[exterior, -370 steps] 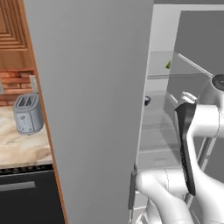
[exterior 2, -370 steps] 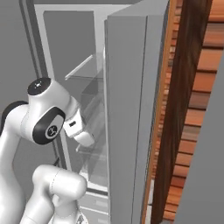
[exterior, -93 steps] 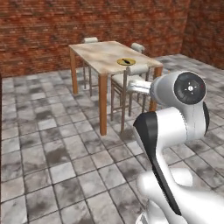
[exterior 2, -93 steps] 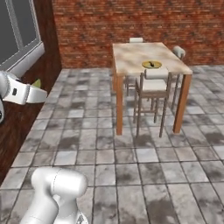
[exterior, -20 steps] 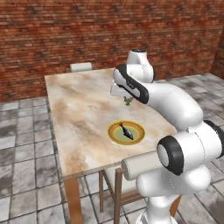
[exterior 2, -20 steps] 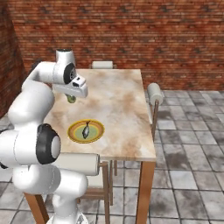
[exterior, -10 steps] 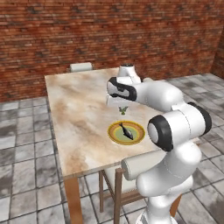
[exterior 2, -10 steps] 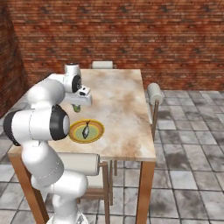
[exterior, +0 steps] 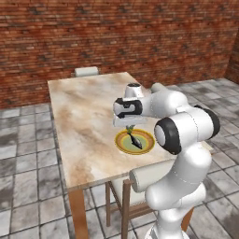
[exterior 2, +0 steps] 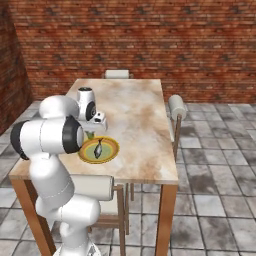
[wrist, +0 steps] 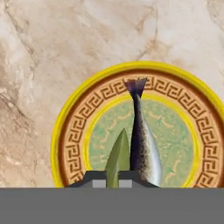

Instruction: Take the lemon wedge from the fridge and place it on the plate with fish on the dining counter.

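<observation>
The lemon wedge (wrist: pixel 118 158), a yellow-green sliver, is pinched between my gripper's (wrist: pixel 113 180) two dark fingertips. It hangs just above the plate with fish (wrist: pixel 70 127), beside the dark fish (wrist: pixel 142 144) lying in the green centre. From the base cameras my gripper (exterior: pixel 130 127) is shut on the lemon wedge (exterior 2: pixel 90 134) over the far edge of the plate with fish (exterior: pixel 145 146), which sits near the front of the dining counter (exterior: pixel 79 112). The fridge is out of view.
A chair (exterior: pixel 87 71) stands at the counter's far end, another chair (exterior 2: pixel 176 107) at its right side, and a third chair (exterior: pixel 150 173) is tucked under the near edge by my base. Grey tiled floor and a brick wall lie around.
My gripper has come down and toward me with the lemon wedge, from above the middle of the counter to just over the plate's far edge.
</observation>
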You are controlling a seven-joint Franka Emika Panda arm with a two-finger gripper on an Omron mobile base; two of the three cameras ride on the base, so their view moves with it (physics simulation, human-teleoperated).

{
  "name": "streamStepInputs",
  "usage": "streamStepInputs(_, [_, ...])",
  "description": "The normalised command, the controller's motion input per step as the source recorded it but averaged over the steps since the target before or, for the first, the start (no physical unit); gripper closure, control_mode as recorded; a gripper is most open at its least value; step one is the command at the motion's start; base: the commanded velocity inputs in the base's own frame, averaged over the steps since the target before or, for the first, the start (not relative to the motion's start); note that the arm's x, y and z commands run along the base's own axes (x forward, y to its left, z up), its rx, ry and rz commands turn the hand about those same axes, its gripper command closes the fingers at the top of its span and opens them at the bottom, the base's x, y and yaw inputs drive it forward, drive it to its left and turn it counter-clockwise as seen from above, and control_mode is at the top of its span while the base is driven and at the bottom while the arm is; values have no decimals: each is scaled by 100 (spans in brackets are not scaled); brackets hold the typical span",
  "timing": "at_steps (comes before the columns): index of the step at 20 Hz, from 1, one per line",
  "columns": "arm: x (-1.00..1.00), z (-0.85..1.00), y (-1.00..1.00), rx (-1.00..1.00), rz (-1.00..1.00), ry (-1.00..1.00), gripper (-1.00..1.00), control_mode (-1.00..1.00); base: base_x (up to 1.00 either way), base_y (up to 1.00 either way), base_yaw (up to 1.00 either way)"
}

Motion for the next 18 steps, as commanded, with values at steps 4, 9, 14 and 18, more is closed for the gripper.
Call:
streamStepInputs(4, [22,-52,0,-1,9,-6,100,-100,0,0,0])
streamStepInputs(9, [21,-40,0,-4,7,-7,100,-100,0,0,0])
streamStepInputs(14, [14,-34,3,-3,6,-5,100,-100,0,0,0])
streamStepInputs(18, [7,-27,9,0,5,-4,100,-100,0,0,0])
